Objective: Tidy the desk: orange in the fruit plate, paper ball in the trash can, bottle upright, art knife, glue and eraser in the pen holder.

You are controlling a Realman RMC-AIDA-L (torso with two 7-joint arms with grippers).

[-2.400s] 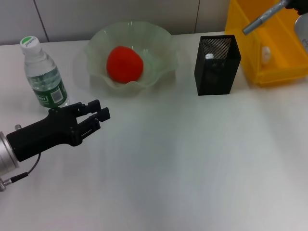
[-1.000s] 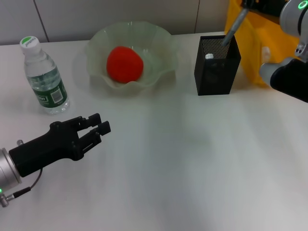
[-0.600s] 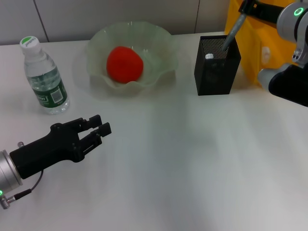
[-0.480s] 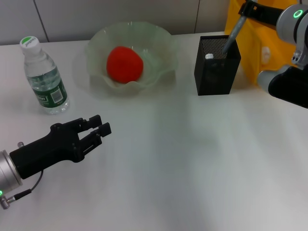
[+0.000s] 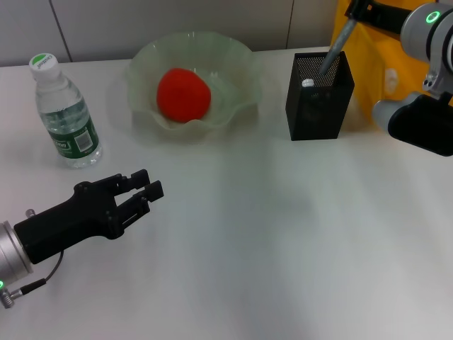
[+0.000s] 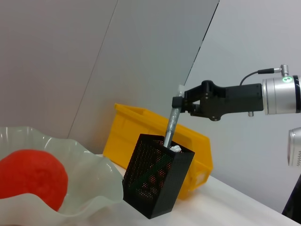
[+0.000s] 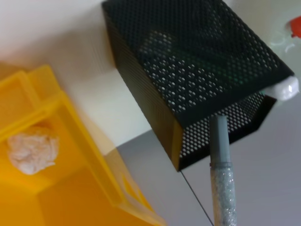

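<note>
Right tool (image 6: 178,101) pinching art knife (image 5: 335,45), its tip inside pen holder (image 5: 318,96); left tool (image 5: 145,185) spread

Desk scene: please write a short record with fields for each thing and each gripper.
orange: in fruit plate
bottle: upright
paper ball: in trash can
art knife: tip inside pen holder, tilted
right gripper: above pen holder, shut on art knife
left gripper: low over table, near the bottle, open

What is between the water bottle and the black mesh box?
In the head view, the fruit plate with the orange in it sits between the bottle and the pen holder.
</note>
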